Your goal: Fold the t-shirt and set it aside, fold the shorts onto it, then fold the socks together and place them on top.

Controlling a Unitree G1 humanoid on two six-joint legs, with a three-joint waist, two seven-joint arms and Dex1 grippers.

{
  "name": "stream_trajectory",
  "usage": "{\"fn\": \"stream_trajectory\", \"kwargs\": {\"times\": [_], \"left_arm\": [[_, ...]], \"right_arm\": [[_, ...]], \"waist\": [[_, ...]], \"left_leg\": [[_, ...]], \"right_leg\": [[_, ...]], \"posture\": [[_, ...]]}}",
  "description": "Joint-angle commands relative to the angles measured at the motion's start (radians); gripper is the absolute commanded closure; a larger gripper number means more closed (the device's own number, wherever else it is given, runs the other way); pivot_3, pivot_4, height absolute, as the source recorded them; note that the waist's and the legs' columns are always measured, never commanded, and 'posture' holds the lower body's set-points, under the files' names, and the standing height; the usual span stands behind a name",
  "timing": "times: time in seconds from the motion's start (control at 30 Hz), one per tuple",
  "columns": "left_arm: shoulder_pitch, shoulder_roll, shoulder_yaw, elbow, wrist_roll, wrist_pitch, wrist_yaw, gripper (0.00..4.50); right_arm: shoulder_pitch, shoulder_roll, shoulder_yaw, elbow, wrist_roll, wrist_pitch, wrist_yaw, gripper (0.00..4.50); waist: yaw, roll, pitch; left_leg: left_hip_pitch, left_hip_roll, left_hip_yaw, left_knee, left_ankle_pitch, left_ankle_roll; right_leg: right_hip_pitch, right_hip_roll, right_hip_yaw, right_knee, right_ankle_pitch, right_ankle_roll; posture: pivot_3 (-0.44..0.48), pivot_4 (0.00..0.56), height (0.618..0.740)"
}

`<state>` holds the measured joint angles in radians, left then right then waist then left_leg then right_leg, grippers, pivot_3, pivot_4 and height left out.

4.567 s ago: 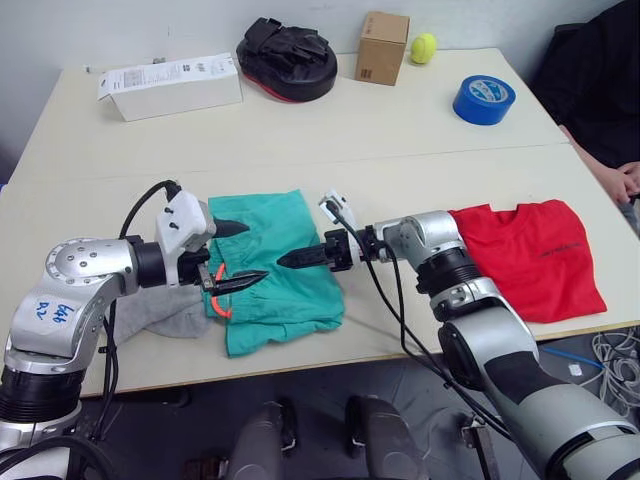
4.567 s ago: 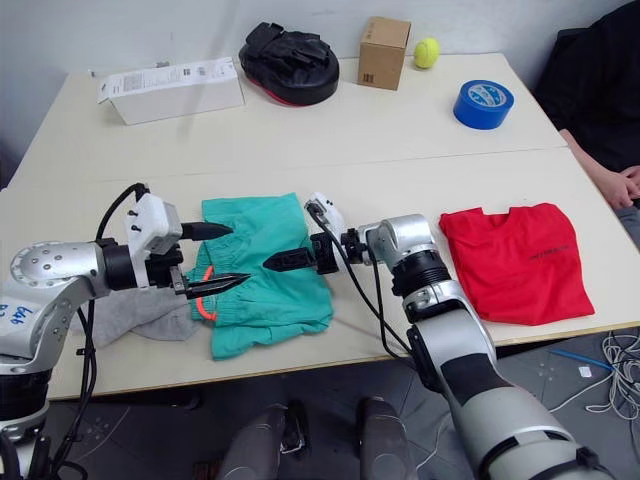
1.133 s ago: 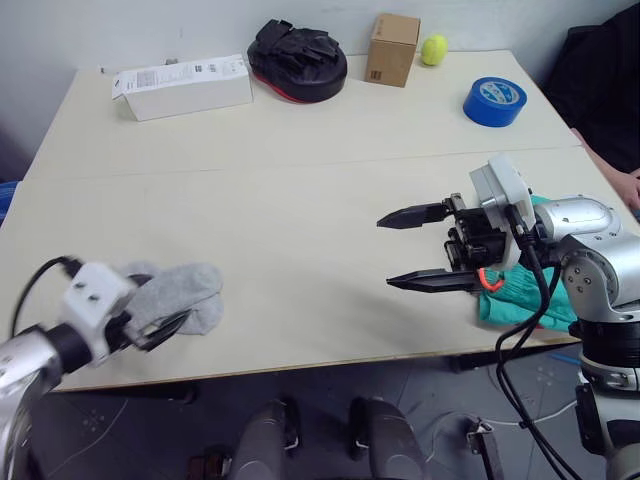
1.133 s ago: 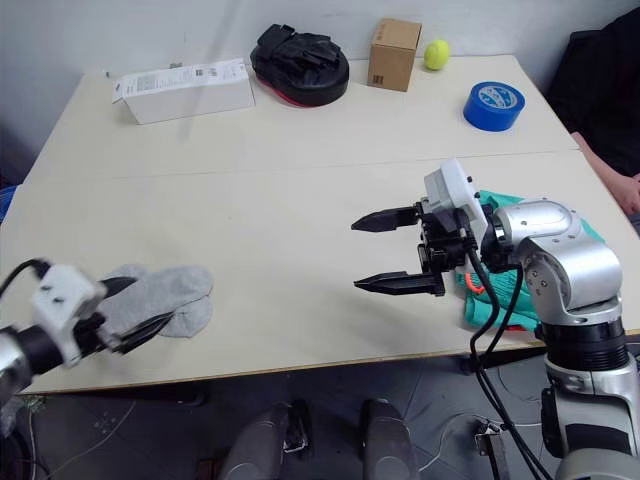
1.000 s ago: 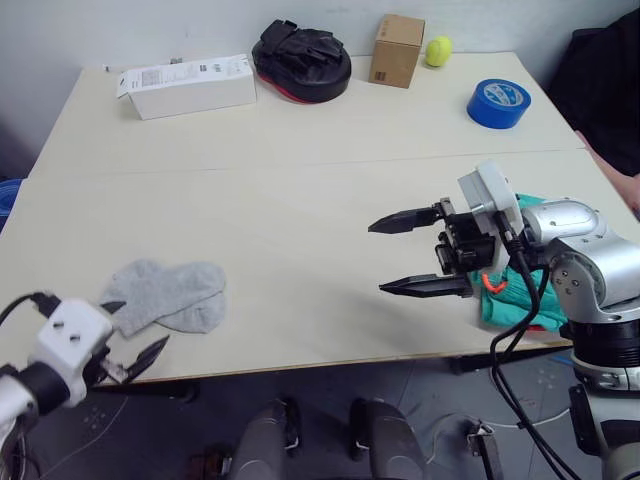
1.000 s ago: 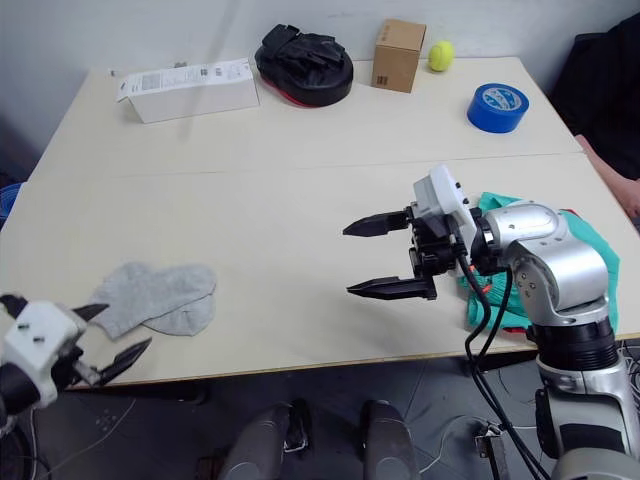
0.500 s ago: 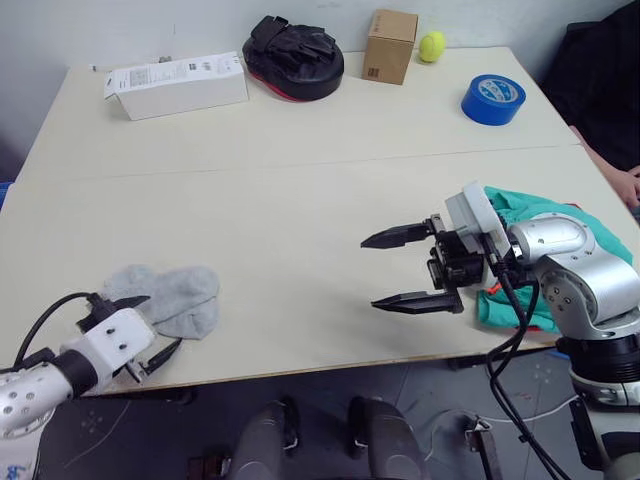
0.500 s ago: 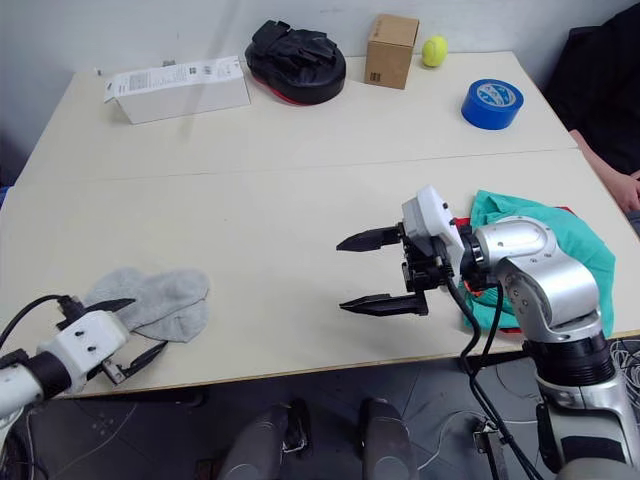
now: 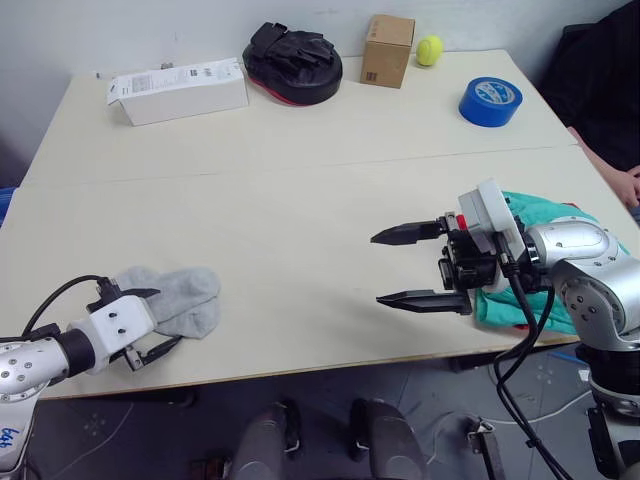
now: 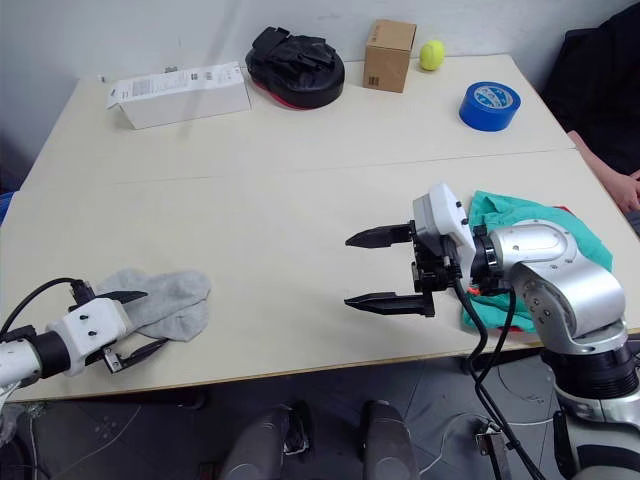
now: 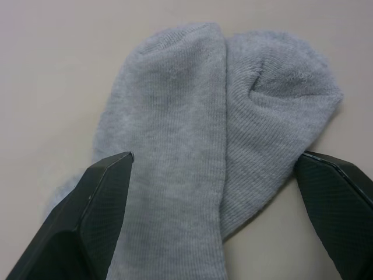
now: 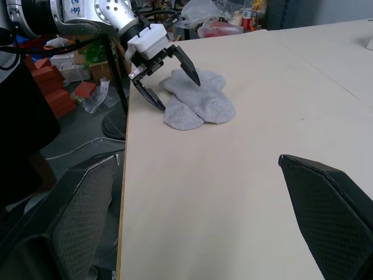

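Left gripper (image 9: 150, 322) hangs released at the table's (image 9: 300, 180) near-left edge, its fingers straddling the grey socks (image 9: 180, 300); right gripper (image 9: 412, 266) is spread wide over bare tabletop beside the shorts (image 10: 535, 225) at the near-right edge

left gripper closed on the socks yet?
No, the left gripper stands open, one finger on each side of the socks, which lie flat on the table.

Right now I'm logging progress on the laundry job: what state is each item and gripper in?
Socks: flat on the table, one lying across the other, not folded.
Shorts: piled at the table's right edge.
Left gripper: open, straddling the socks.
Right gripper: open, empty, above the table.
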<state>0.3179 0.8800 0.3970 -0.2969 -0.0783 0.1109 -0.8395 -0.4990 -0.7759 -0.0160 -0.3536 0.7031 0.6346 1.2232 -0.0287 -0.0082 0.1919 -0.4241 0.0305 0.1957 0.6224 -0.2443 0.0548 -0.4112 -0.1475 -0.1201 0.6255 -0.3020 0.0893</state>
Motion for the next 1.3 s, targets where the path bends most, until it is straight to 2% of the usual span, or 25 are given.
{"fn": "stream_trajectory", "kwargs": {"times": [0.03,0.07,0.17,0.27,0.5,0.6,0.8,0.93,1.07,1.3], "left_arm": [[0.023,0.020,-0.028,0.018,-0.003,-0.004,-0.048,0.00],[0.016,0.020,-0.036,0.027,0.004,-0.006,-0.044,0.00],[-0.007,0.020,-0.070,0.058,0.032,-0.017,-0.031,0.54],[-0.042,0.020,-0.108,0.098,0.041,-0.014,-0.031,1.48],[-0.145,0.020,-0.181,0.178,0.050,-0.016,-0.023,3.69],[-0.184,0.016,-0.202,0.211,0.045,-0.017,-0.021,4.48],[-0.220,-0.002,-0.216,0.170,-0.039,0.020,-0.067,4.48],[-0.286,-0.017,-0.287,0.040,-0.130,0.176,-0.121,4.48],[-0.488,-0.095,-0.385,-0.040,-0.243,0.480,-0.089,4.48],[-0.815,-0.258,-0.652,0.034,-0.178,0.619,-0.065,4.48]], "right_arm": [[0.008,-0.018,-0.037,-0.047,0.021,-0.010,-0.009,0.02],[0.010,-0.019,-0.037,-0.051,0.023,-0.010,-0.009,0.02],[0.011,-0.022,-0.038,-0.061,0.032,-0.005,-0.014,0.00],[0.005,-0.022,-0.036,-0.064,0.035,-0.003,-0.023,0.00],[0.007,-0.031,-0.042,-0.073,0.050,0.004,-0.037,0.00],[0.010,-0.040,-0.046,-0.077,0.060,0.009,-0.043,0.00],[0.017,-0.053,-0.050,-0.074,0.066,0.003,-0.044,0.00],[0.035,-0.061,-0.042,-0.080,0.055,-0.009,-0.040,0.00],[0.071,-0.080,-0.035,-0.092,0.026,-0.033,-0.027,0.00],[0.147,-0.114,-0.077,-0.122,0.027,-0.035,-0.038,0.00]], "waist": [[-0.001,0.000,0.000],[-0.001,0.000,0.000],[0.000,0.000,0.000],[0.004,0.001,0.000],[0.014,0.011,-0.006],[0.021,0.012,-0.007],[0.026,0.012,-0.007],[0.032,0.012,-0.007],[0.036,0.010,-0.006],[0.027,0.005,-0.005]], "left_leg": [[0.000,0.000,0.000,0.000,0.000,0.000],[0.000,0.000,0.001,0.000,-0.001,0.000],[0.000,0.000,0.003,0.000,-0.001,0.001],[0.002,0.000,0.004,0.000,-0.002,0.002],[0.003,0.000,0.005,-0.001,-0.003,0.003],[0.003,0.001,0.005,-0.001,-0.002,0.003],[0.003,0.001,0.005,-0.001,-0.002,0.003],[0.002,0.000,0.005,-0.001,-0.002,0.003],[-0.001,0.000,0.006,0.002,-0.001,0.002],[-0.004,0.000,0.007,0.009,0.000,0.005]], "right_leg": [[0.000,0.000,0.000,0.000,0.000,0.000],[0.000,0.000,0.000,0.000,0.000,0.000],[0.000,-0.001,0.000,0.000,0.000,0.000],[0.000,-0.001,0.000,-0.001,0.000,0.000],[-0.002,-0.001,0.000,-0.005,0.003,-0.002],[-0.003,-0.001,0.000,-0.005,0.003,-0.003],[-0.003,-0.001,0.000,-0.005,0.003,-0.003],[-0.002,-0.001,0.000,-0.006,0.003,-0.002],[0.001,-0.001,0.000,-0.006,0.005,0.001],[0.001,0.001,-0.003,-0.004,0.006,0.003]], "posture": [[0.000,0.150,0.740],[0.000,0.150,0.740],[0.000,0.150,0.740],[0.000,0.150,0.740],[0.000,0.150,0.740],[0.000,0.150,0.740],[0.000,0.150,0.740],[0.000,0.150,0.740],[0.000,0.150,0.740],[0.000,0.150,0.740]]}}
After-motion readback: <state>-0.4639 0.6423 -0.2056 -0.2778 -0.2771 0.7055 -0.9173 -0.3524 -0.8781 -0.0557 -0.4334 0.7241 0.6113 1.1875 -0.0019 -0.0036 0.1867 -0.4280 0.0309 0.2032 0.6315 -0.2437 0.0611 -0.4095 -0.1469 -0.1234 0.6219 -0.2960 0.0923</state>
